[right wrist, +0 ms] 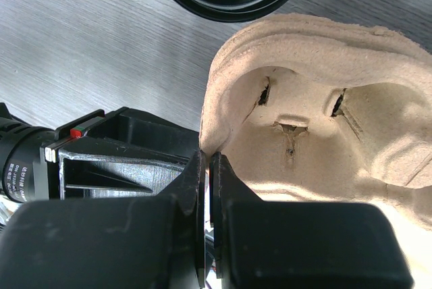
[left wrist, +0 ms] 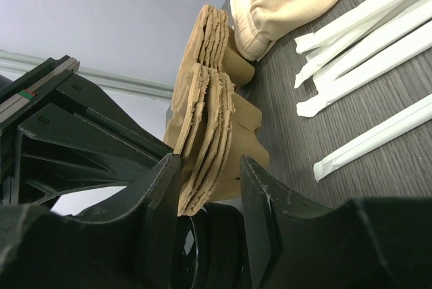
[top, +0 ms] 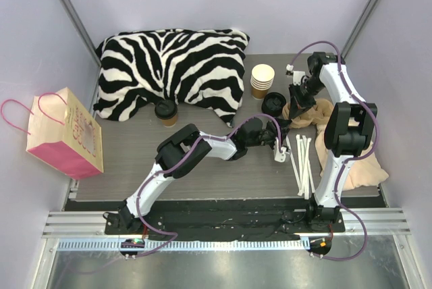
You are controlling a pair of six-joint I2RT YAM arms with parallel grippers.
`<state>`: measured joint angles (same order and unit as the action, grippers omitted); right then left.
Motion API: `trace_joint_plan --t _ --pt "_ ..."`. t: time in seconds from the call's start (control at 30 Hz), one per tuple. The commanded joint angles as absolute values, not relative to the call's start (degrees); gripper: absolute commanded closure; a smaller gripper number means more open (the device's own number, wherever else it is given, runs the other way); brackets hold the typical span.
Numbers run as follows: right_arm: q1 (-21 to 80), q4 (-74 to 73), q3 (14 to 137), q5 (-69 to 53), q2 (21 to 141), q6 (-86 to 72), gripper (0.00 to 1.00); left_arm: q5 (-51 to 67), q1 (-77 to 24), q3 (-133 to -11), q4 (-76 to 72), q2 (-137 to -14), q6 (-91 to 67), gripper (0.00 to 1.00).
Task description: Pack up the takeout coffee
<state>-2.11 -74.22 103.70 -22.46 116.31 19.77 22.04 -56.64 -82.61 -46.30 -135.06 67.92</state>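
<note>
The takeout coffee (top: 166,111), a brown cup with a black lid, stands by the zebra pillow's front edge, far from both grippers. A stack of brown pulp cup carriers (left wrist: 206,120) lies flat. My left gripper (left wrist: 209,167) is open around its edge, the left finger touching it and a gap at the right finger. In the top view the left gripper (top: 282,142) reaches to the carriers (top: 300,115). My right gripper (right wrist: 208,157) is shut on the rim of one carrier (right wrist: 324,134), and it shows from above (top: 297,103) over the stack.
A pink paper bag (top: 66,134) stands at the far left. A zebra pillow (top: 172,66) fills the back. Lidless stacked cups (top: 262,81) and loose black lids (top: 274,103) sit near the carriers. Wrapped straws (top: 302,161) and a beige cloth (top: 351,167) lie right.
</note>
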Motion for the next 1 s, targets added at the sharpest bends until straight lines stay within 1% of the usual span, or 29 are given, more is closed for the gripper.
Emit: trace_joint_plan --t 0.0,0.8,0.97 --pt "-1.93 -78.22 106.35 -24.79 116.10 19.60 0.99 21.80 -55.99 -83.23 -45.26 -136.32 67.24 0.57" --pt "-2.81 -79.63 107.84 -25.49 116.81 20.21 0.99 23.03 -55.28 -81.04 -43.59 -137.90 70.40 0.58" --pt "-3.08 -79.98 108.45 -25.75 116.98 20.21 0.99 23.90 -55.28 -79.28 -44.38 -137.90 73.38 0.58"
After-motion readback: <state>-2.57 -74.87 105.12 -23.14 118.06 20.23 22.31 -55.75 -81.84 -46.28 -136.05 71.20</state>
